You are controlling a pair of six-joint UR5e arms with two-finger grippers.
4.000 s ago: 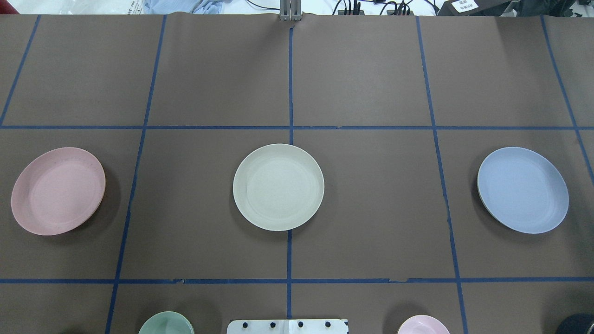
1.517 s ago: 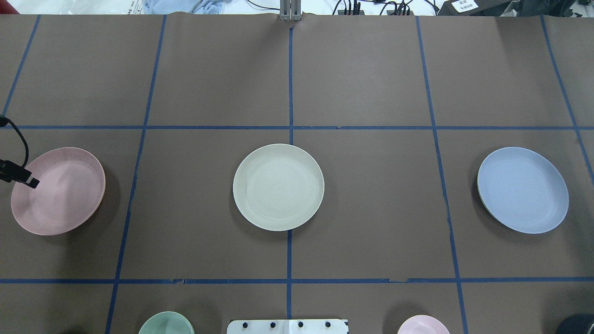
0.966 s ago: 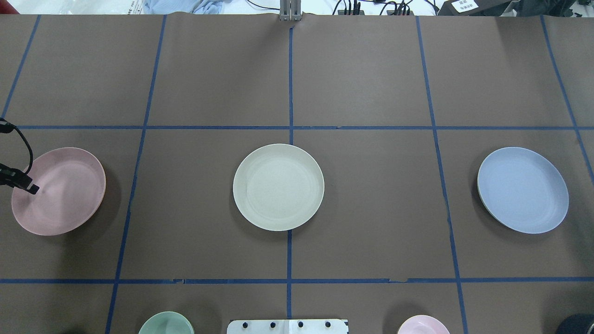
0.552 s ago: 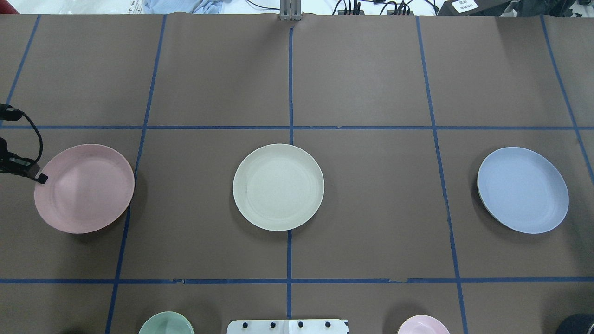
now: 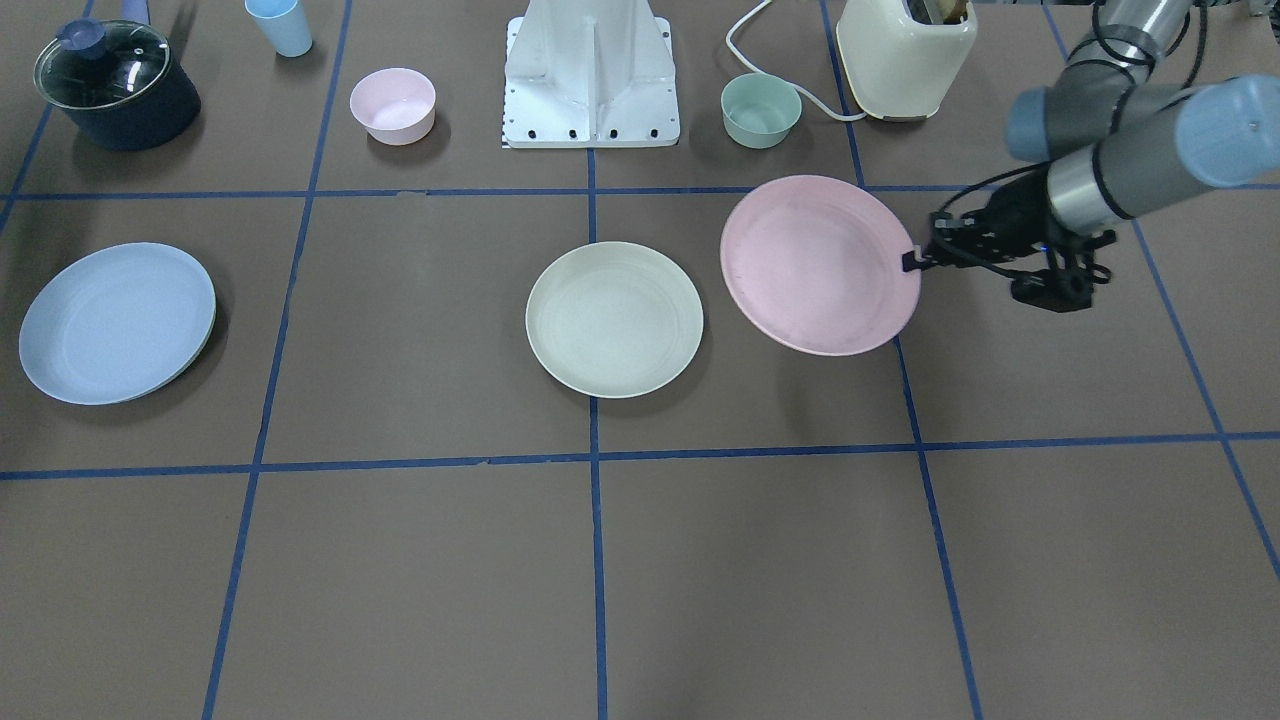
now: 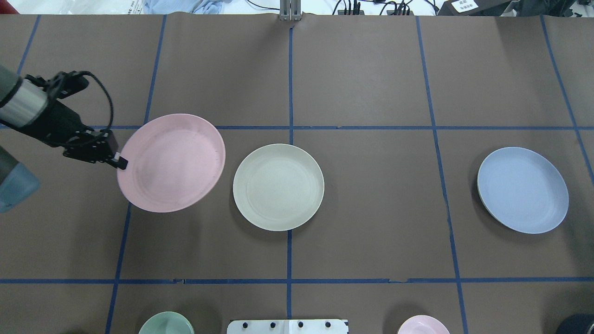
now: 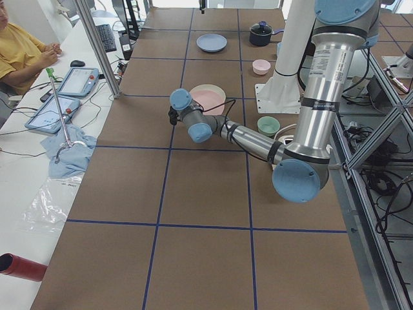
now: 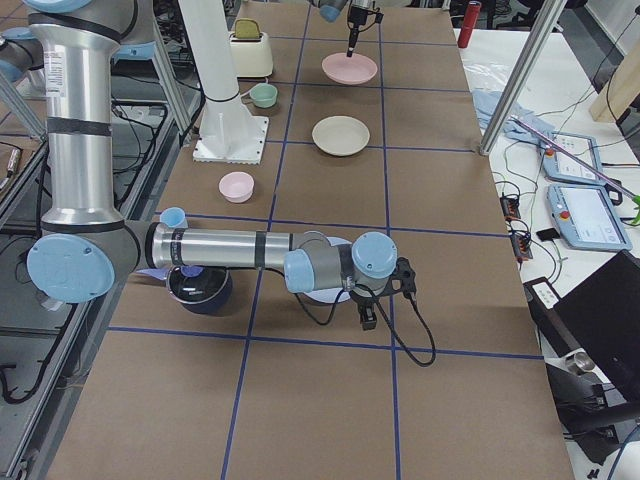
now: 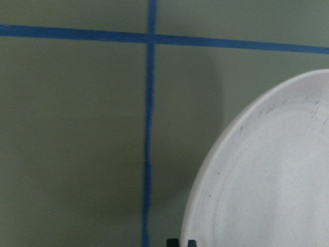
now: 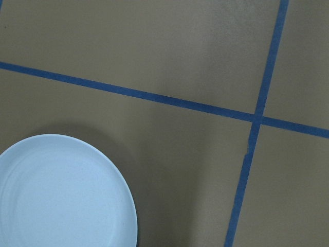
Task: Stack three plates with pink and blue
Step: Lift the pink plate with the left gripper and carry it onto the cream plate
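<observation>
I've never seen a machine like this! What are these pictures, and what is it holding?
It is a robot with two arms at a table. Each ends in a gripper, like two pinching fingers. Some cameras look from above and the sides; two sit on the wrists. On the table lie a cream plate, a blue plate, a green bowl and a pink bowl. The left gripper holds the pink plate up by its rim, beside the cream one. The right gripper hangs near the blue plate; I cannot tell if it is open.
</observation>
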